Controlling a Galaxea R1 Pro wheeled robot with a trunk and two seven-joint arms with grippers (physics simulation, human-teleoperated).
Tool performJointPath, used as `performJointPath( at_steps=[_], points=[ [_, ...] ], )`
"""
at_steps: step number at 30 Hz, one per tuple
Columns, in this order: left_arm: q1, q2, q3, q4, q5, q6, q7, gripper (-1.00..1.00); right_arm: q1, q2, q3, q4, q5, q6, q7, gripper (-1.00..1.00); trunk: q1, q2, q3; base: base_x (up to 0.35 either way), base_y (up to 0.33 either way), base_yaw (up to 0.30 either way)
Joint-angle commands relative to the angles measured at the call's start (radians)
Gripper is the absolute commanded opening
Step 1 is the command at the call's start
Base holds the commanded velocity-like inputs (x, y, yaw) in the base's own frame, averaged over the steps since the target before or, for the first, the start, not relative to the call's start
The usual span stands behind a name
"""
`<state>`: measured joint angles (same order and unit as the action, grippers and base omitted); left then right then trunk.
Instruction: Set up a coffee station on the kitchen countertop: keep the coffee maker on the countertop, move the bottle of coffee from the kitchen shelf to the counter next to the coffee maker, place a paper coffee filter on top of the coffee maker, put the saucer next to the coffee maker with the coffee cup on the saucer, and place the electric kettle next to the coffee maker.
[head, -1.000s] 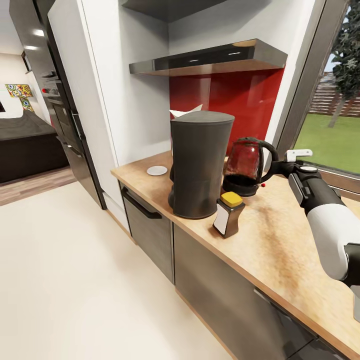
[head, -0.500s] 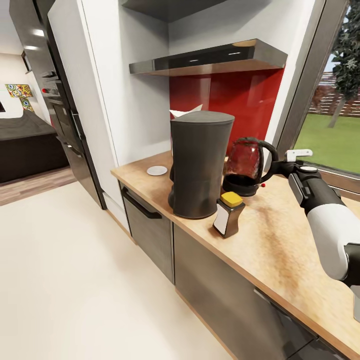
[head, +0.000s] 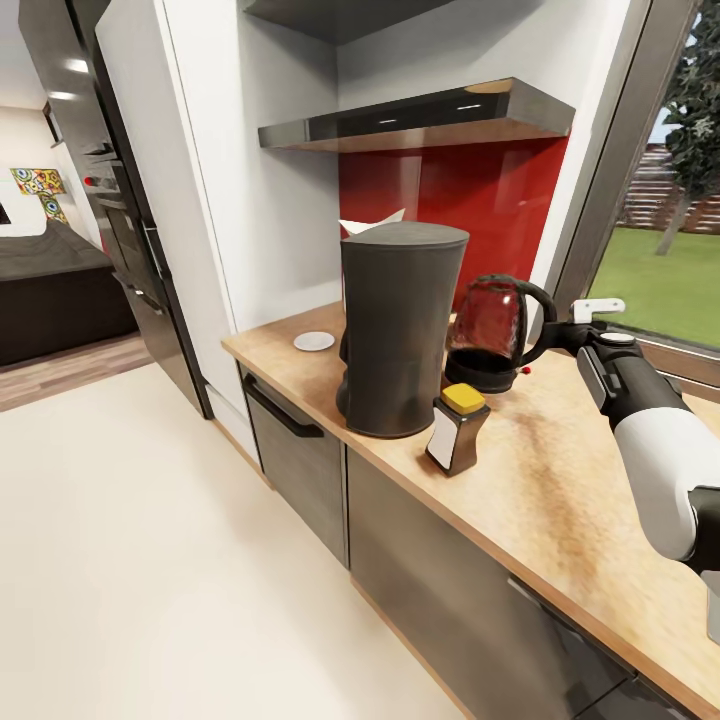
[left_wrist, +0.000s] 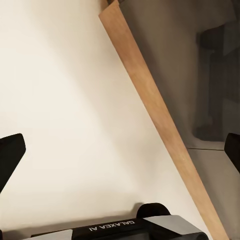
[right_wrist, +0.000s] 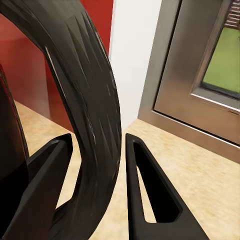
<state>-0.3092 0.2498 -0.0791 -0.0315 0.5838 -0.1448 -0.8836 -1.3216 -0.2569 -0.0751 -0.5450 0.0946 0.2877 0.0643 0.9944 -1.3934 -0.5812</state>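
The tall dark grey coffee maker (head: 400, 330) stands on the kitchen countertop (head: 560, 480). The off-white paper coffee filter (head: 372, 221) peeks over its far top edge. In front of it stands the bottle of coffee (head: 457, 428) with its yellow cap. To its right, the electric kettle (head: 488, 332) leans a little toward the machine. My right gripper (head: 553, 335) is shut on the kettle's black handle (right_wrist: 95, 100), which runs between my fingers (right_wrist: 145, 185). The white saucer (head: 314, 341) lies bare at the counter's far left. The coffee cup is out of view. My left gripper (left_wrist: 120, 150) is open over the floor.
The glossy black kitchen shelf (head: 430, 120) hangs above the red backsplash (head: 480, 200). A window frame (head: 610, 180) borders the counter on the right. Grey drawer fronts (head: 300, 460) sit under the worktop, with pale floor (head: 150, 560) to the left.
The kettle has stayed in place while my right gripper holds its handle. Everything else is as before.
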Motion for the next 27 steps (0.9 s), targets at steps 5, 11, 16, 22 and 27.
performJointPath(
  at_steps=[5, 11, 16, 22, 27],
  points=[
    [-0.001, 0.0, -0.008, 0.001, 0.005, -0.007, -0.002, 1.0, -0.001, 0.001, -0.006, -0.003, 0.01, 0.005, 0.006, -1.0, 0.0, -0.001, -0.001, 0.0, 0.0, 0.0],
    [-0.001, 0.0, -0.008, 0.001, 0.005, -0.007, -0.002, 1.0, -0.001, 0.001, -0.006, -0.003, 0.01, 0.005, 0.006, -1.0, 0.0, -0.001, -0.001, 0.0, 0.0, 0.0],
    [-0.001, 0.0, -0.008, 0.001, 0.005, -0.007, -0.002, 1.0, -0.001, 0.001, -0.006, -0.002, 0.01, 0.005, 0.006, -1.0, 0.0, -0.001, -0.001, 0.0, 0.0, 0.0],
    [-0.001, 0.0, -0.008, 0.001, 0.005, -0.007, -0.002, 1.0, -0.001, 0.001, -0.006, -0.002, 0.01, 0.005, 0.006, -1.0, 0.0, -0.001, -0.001, 0.0, 0.0, 0.0],
    [-0.001, 0.0, -0.008, 0.001, 0.005, -0.007, -0.002, 1.0, -0.001, 0.0, -0.006, -0.003, 0.01, 0.005, 0.005, -1.0, 0.0, -0.001, -0.001, 0.0, 0.0, 0.0]
  ],
)
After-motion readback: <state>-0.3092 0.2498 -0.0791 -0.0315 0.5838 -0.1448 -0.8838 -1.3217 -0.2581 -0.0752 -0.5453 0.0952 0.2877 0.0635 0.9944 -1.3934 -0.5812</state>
